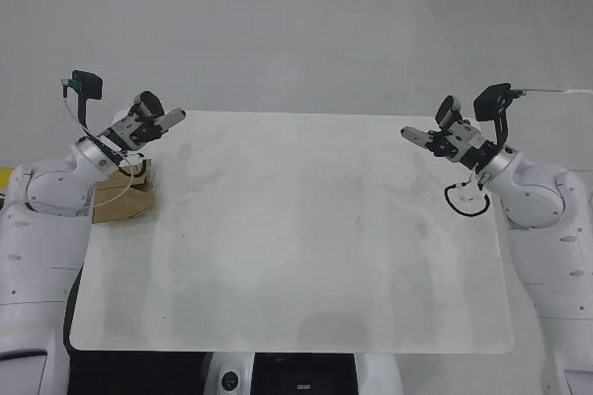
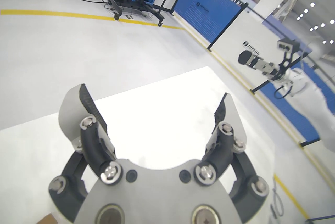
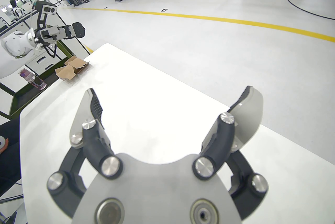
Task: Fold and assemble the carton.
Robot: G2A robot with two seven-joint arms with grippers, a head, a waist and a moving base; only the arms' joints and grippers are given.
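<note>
My left tool (image 2: 154, 94) has its jaws wide apart with nothing between them, and it is raised over a far corner of the bench (image 2: 157, 115). Just behind and below this tool, under my left wrist, lies the carton (image 1: 125, 197). It is brown cardboard, only part-folded, with its flaps standing open. It sits at the bench's edge, and neither tool touches it.

My right tool (image 3: 170, 94) is also spread apart and empty, and it hangs over the opposite far corner. The carton is well apart from this tool, across the bare white top and near my other arm. Farther out that way, a bottle (image 3: 32, 79) with a purple cap stands off the bench, near the carton's side. Beyond both tools a yellow line (image 3: 209, 18) curves across the pale floor.
</note>
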